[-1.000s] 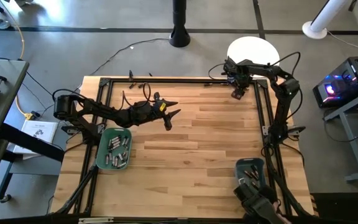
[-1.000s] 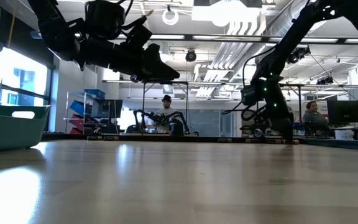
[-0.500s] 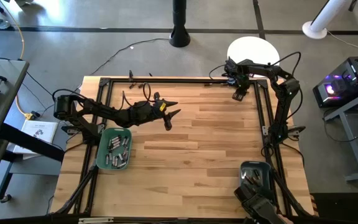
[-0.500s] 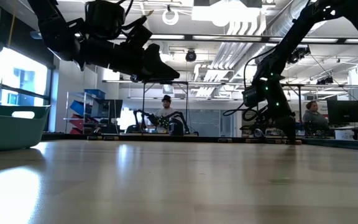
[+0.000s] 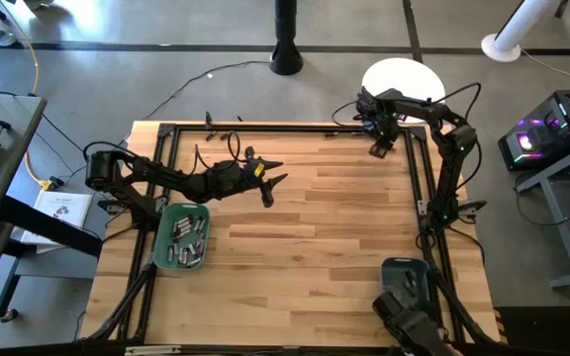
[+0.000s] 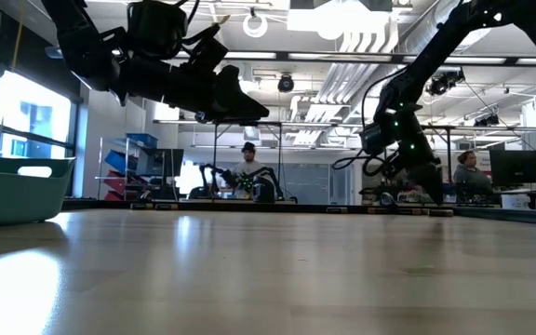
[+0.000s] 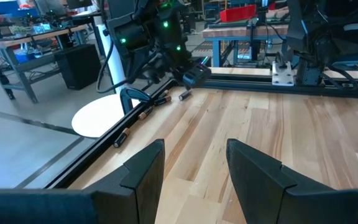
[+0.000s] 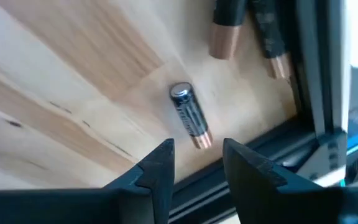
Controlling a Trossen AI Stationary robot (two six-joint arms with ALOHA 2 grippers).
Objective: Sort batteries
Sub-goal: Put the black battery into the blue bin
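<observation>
- The wooden table carries a teal bin of batteries near its left edge; a second teal bin sits at the front right.
- The left gripper hangs above the table's middle, jaws apart and empty.
- The right gripper is at the far right corner, jaws narrowly parted with nothing between them.
- A dark, copper-ended battery lies on the wood just beyond the right fingertips; two more batteries lie near the frame rail.

No legible text, labels, brands or numbers in any view.
</observation>
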